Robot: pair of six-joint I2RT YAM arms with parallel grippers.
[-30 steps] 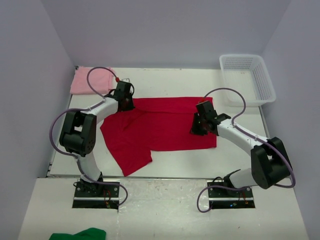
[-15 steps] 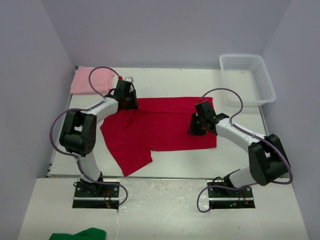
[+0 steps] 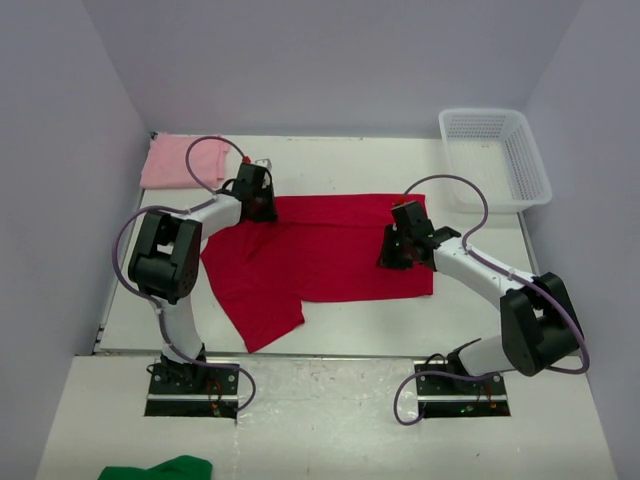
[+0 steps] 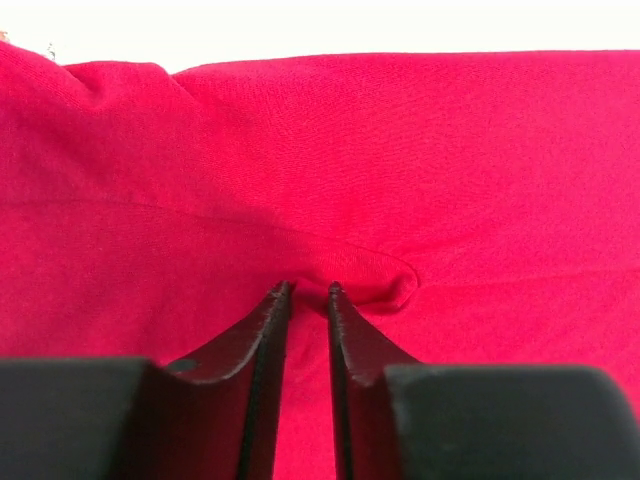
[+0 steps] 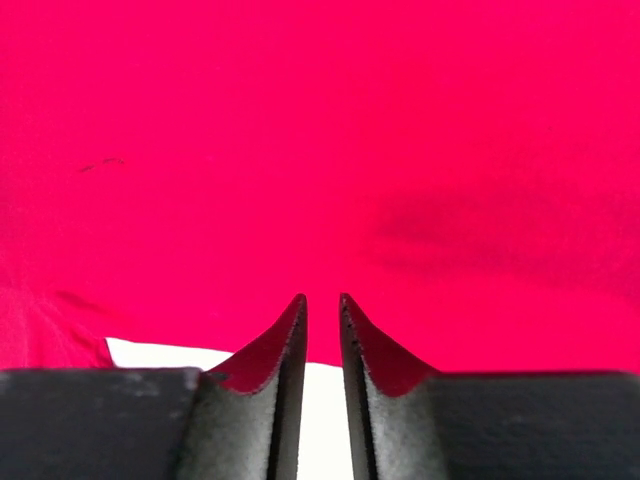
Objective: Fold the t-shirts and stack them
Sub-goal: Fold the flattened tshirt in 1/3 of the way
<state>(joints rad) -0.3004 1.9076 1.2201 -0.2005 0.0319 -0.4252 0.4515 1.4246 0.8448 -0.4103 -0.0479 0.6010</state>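
Observation:
The crimson red t-shirt [image 3: 320, 250] lies spread on the white table, its left part hanging down toward the near edge. The pale pink t-shirt [image 3: 175, 160] sits folded at the far left corner. My left gripper [image 3: 262, 208] presses on the red shirt's far left corner. In the left wrist view its jaws [image 4: 308, 290] stand nearly together, with a small pucker of red cloth [image 4: 375, 280] bunched at the tips. My right gripper [image 3: 392, 255] rests at the shirt's right side. In the right wrist view [image 5: 322, 298] a narrow gap shows flat red cloth [image 5: 300, 120] and bare table.
A white mesh basket [image 3: 495, 155] stands at the far right corner. A green cloth [image 3: 160, 468] lies on the near ledge at bottom left, beside the arm bases. Purple walls close in the left, right and far sides.
The left gripper has slid slightly to the right along the shirt's far left corner, and the left arm's elbow has shifted. The right gripper has barely moved. The shirt lies as before.

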